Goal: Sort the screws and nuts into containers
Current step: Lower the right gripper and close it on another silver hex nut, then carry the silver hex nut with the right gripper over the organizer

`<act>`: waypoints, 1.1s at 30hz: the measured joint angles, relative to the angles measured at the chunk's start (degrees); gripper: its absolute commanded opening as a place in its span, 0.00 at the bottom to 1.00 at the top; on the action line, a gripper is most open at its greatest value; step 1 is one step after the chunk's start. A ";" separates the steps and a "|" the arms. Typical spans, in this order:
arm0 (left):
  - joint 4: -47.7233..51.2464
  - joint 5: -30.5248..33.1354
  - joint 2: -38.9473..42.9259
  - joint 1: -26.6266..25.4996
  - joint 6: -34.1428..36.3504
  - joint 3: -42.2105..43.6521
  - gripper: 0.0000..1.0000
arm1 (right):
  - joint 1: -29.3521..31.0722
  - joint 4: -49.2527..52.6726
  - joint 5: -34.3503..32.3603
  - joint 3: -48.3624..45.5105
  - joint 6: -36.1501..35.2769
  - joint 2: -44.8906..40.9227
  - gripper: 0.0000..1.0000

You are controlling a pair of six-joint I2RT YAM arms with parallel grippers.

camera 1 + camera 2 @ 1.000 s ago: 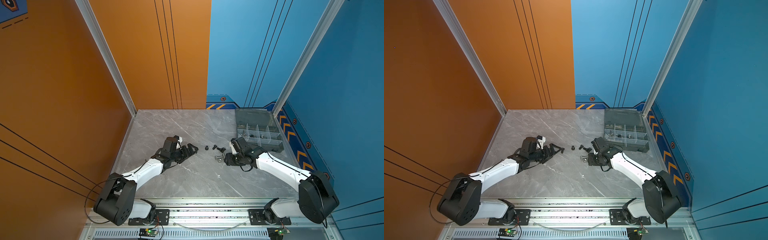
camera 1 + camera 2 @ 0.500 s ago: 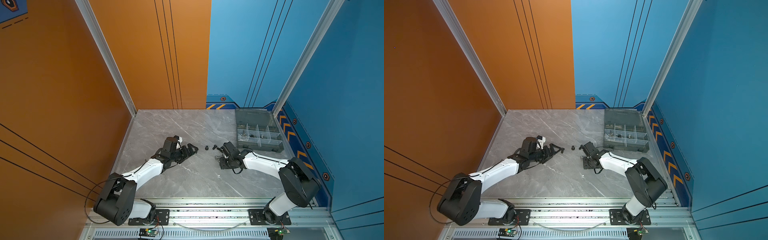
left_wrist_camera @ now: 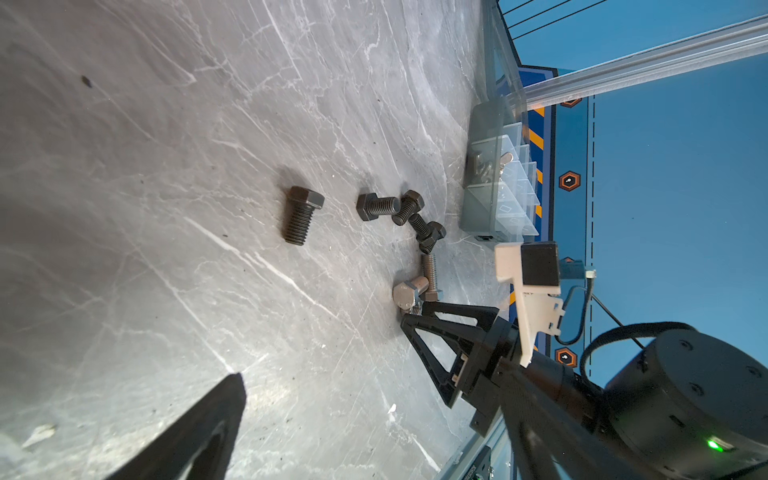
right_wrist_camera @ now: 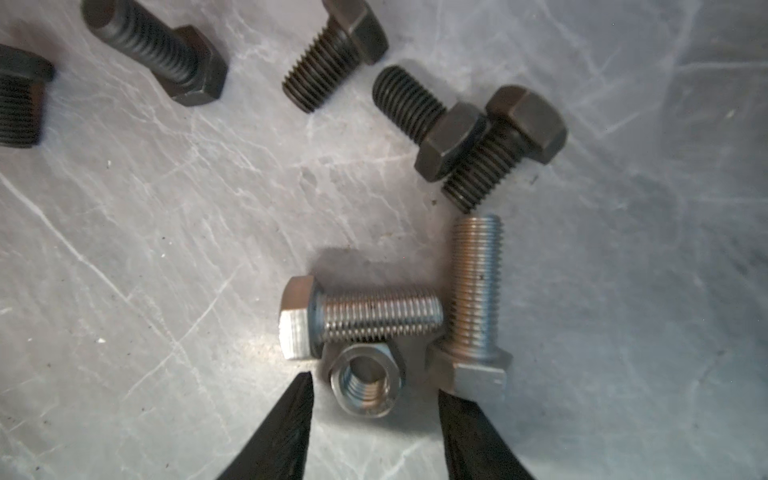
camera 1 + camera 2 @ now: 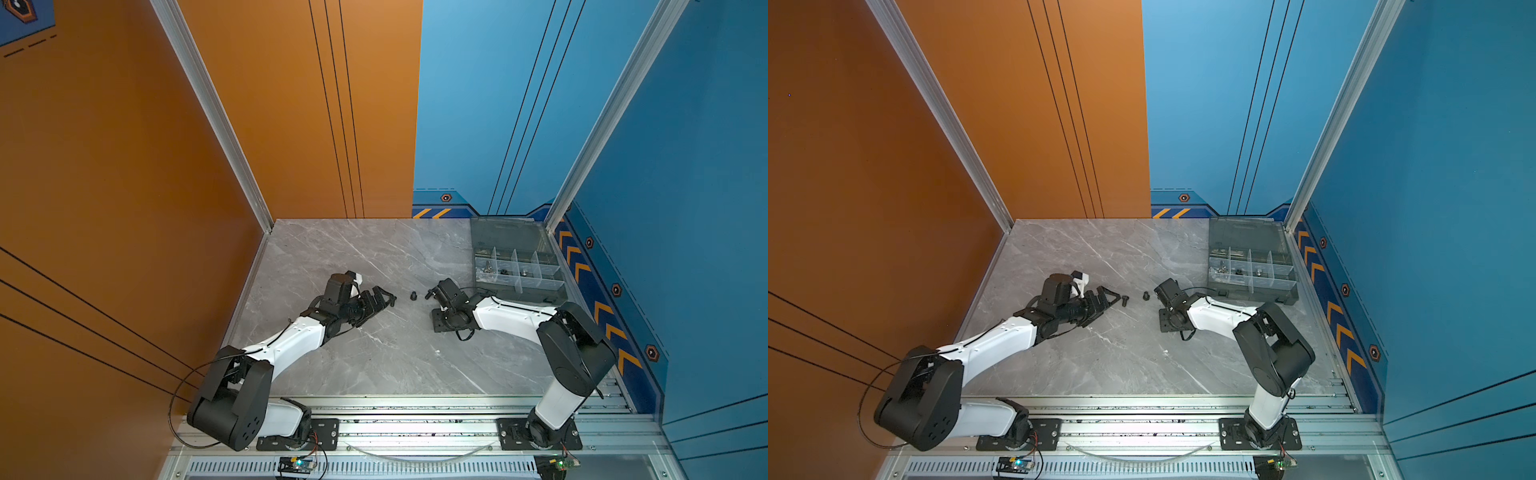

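Nut (image 4: pixel 365 380) lies between spread tips of right tool (image 4: pixel 374 384), beside silver screws (image 4: pixel 374 318).

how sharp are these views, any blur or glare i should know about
Right wrist view: the silver nut, silver bolts and black bolts all look soft, with glare on the table by the nut; left wrist view: crisper, one bright glare patch on the marble; in both top views the bolts are only specks.
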State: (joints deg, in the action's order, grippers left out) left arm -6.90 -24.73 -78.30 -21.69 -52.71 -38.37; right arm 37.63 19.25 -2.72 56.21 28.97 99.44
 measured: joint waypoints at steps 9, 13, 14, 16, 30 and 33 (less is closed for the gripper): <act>0.07 0.00 0.11 0.37 0.00 0.90 0.98 | 0.39 0.02 -0.59 1.38 -0.61 1.36 0.49; 0.07 0.00 0.15 0.42 0.00 0.92 0.98 | 1.01 0.04 -1.68 1.95 -0.63 1.97 0.46; 0.04 0.00 0.20 0.44 0.00 0.92 0.98 | 1.20 0.13 -2.10 2.10 -0.63 2.14 0.45; 0.04 0.00 0.22 0.44 0.00 0.92 0.98 | 1.57 0.22 -2.64 2.56 -0.61 2.58 0.43; 0.02 0.00 0.22 0.44 0.00 0.92 0.98 | 4.44 1.03 -5.70 3.82 -0.61 3.76 0.21; 0.02 0.00 0.22 0.44 0.00 0.94 0.98 | 4.44 1.01 -5.73 3.82 -0.59 3.76 0.17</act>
State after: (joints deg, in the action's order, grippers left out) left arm -6.87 -24.73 -78.08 -21.26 -52.71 -37.43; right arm 42.06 20.25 -8.45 60.03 28.38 103.20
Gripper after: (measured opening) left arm 0.976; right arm 0.261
